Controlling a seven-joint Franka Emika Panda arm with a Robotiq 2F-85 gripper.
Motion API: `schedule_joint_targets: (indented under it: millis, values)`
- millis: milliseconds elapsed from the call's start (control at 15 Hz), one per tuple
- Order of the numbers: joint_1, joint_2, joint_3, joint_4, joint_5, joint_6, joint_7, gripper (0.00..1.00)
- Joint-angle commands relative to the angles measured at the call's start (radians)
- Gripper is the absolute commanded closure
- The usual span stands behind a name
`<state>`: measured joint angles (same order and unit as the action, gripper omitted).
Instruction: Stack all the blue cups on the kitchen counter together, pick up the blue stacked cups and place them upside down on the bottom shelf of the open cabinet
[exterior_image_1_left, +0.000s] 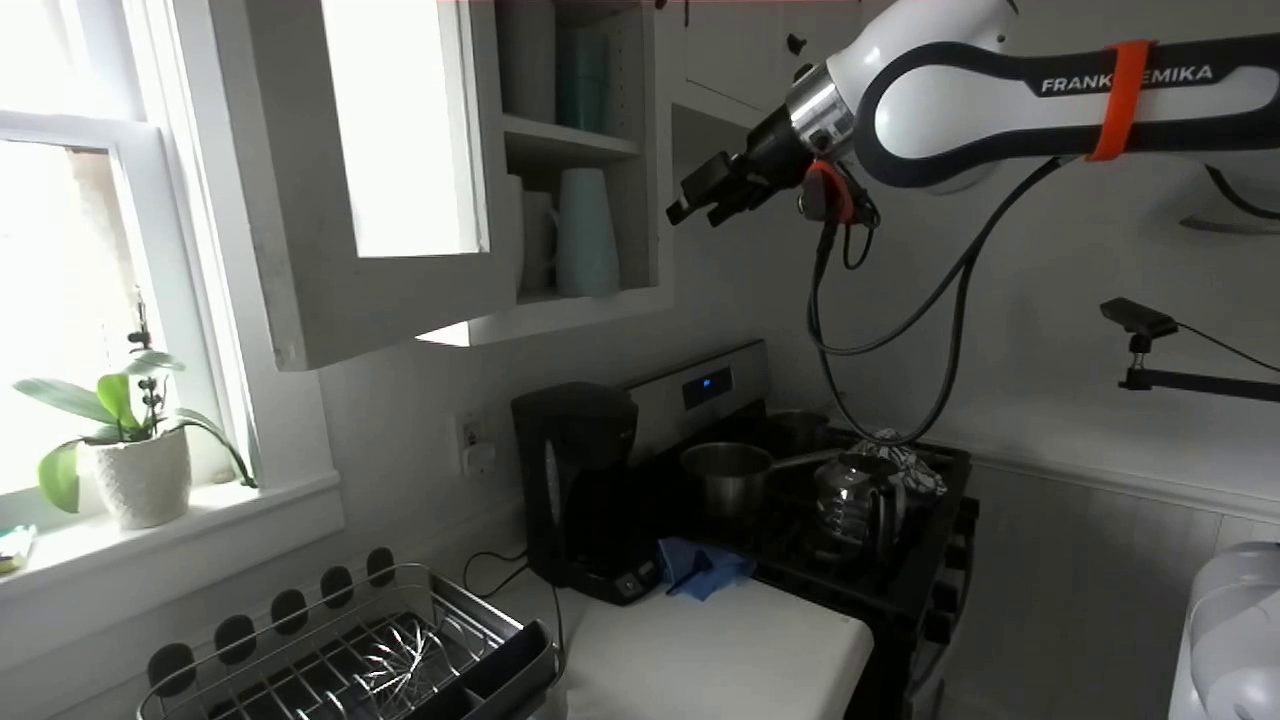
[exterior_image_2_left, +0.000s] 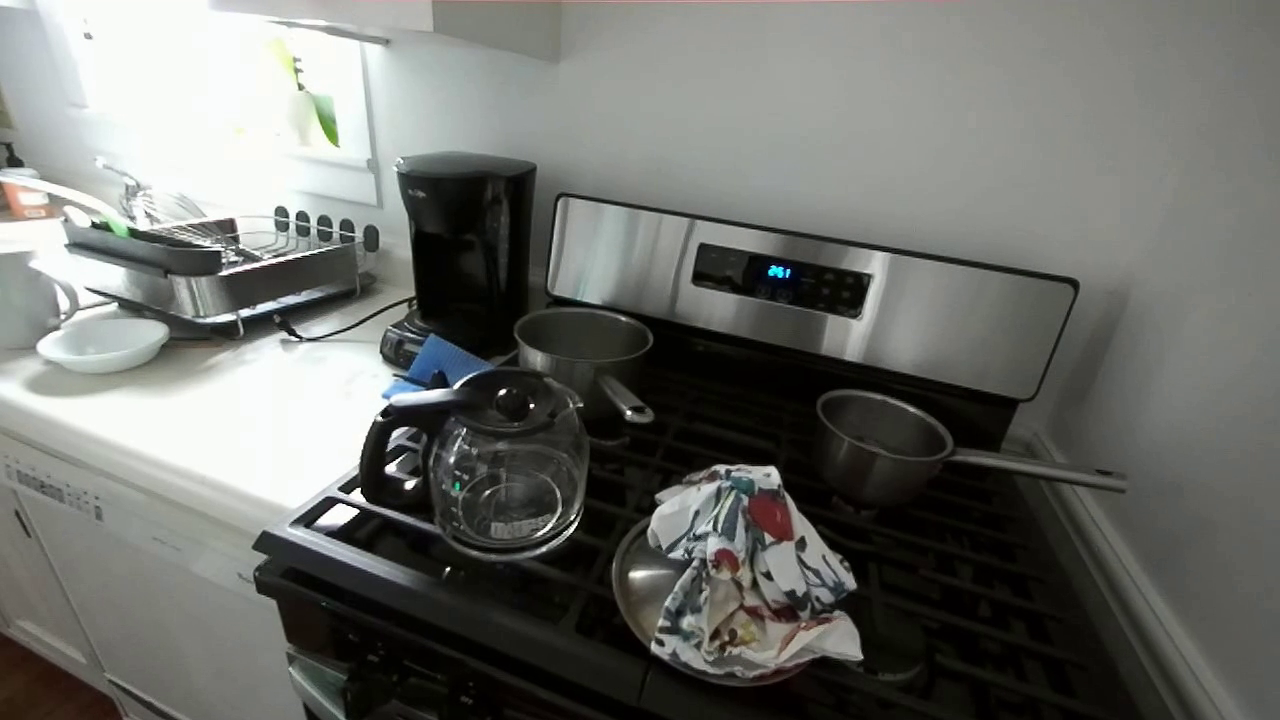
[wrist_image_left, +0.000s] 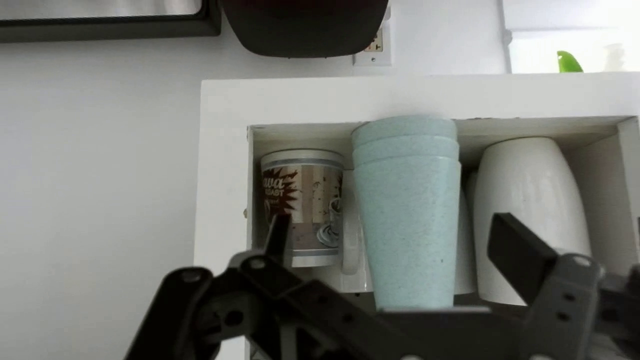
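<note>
Several blue cups (wrist_image_left: 409, 215) stacked upside-down, bottom shelf (wrist_image_left: 305, 136) | mug (wrist_image_left: 302, 200): “ROAST” | arm (exterior_image_1_left: 960, 115): “FRANK” (strap (exterior_image_1_left: 1122, 100)) “EMIKA” | hand (exterior_image_1_left: 697, 213) spread wide

Open cabinet (exterior_image_1_left: 638, 200) cropped above; printed mug (wrist_image_left: 311, 200) part-hidden.

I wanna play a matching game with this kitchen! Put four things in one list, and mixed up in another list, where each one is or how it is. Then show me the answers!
Things:
1. blue stacked cups
2. glass coffee pot
3. potted plant
4. gripper

Places or states:
A. on the windowsill
B. open, holding nothing
C. on the stove
D. upside down on the bottom shelf

Pairs: 1-D, 2-C, 3-A, 4-B
</note>
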<state>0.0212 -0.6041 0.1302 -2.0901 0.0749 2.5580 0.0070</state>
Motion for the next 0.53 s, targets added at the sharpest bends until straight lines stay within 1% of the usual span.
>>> schedule_joint_targets:
  millis: [0,133,200,267,467]
  values:
    - [0.061,-0.044,-0.019,-0.002,-0.003,-0.090,-0.007,0.00]
    - [0.071,-0.059,-0.013,-0.005,-0.008,-0.116,0.000,0.00]
    - [0.061,-0.066,-0.004,-0.005,-0.023,-0.122,0.009,0.00]
    - [0.067,-0.036,-0.010,0.004,-0.013,-0.093,0.008,0.00]
    - [0.067,-0.047,-0.007,0.004,-0.014,-0.102,0.008,0.00]
